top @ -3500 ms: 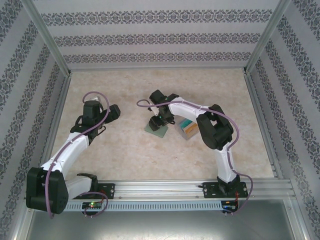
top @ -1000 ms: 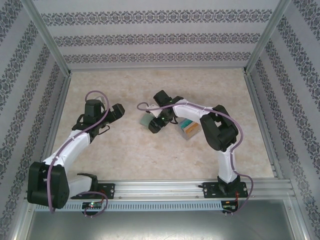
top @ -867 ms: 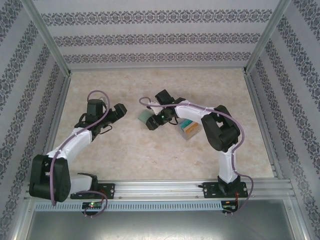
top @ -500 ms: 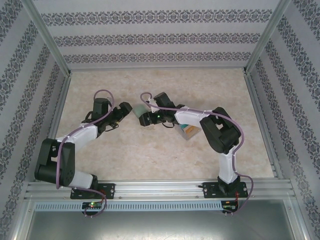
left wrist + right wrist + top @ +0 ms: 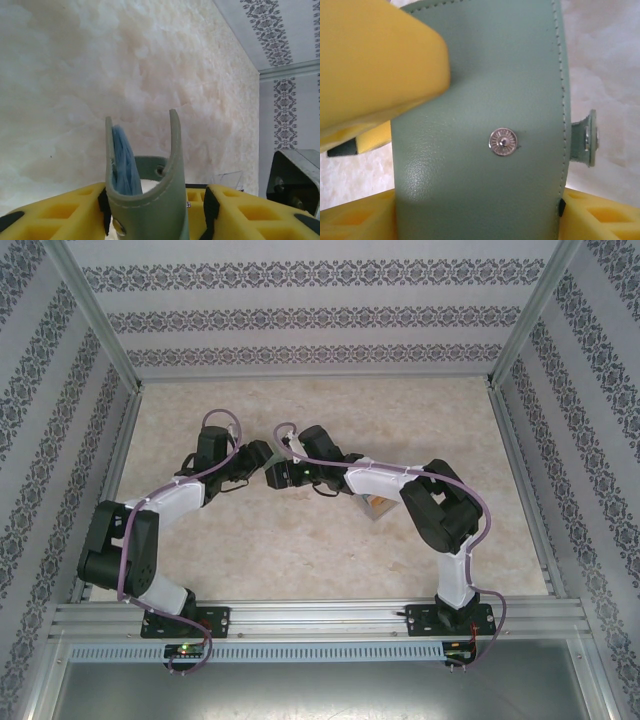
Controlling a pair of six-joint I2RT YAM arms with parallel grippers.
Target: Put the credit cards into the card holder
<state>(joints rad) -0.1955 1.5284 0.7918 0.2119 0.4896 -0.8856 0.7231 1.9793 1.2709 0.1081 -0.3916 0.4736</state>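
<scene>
Handover, middle of the top view: right gripper [image 5: 275,477] clamps the card holder [image 5: 480,125]; left gripper [image 5: 256,455] narrow-jawed around it, hold uncertain. Next probably needs its mouth spread

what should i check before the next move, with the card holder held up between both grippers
1. Left gripper on the card holder: ok, the holder bows into a U between its fingers.
2. Right gripper on the holder: ok, its fingers grip the two side edges.
3. Pocket mouth open: ok, it gapes upward.
4. Card inside: not yet, only the blue plastic sleeves stand against one wall.
5. Tab clasp out of the way: ok, it sticks out sideways.
6. Cards left in the clear box: cannot tell, the right arm covers most of it.
</scene>
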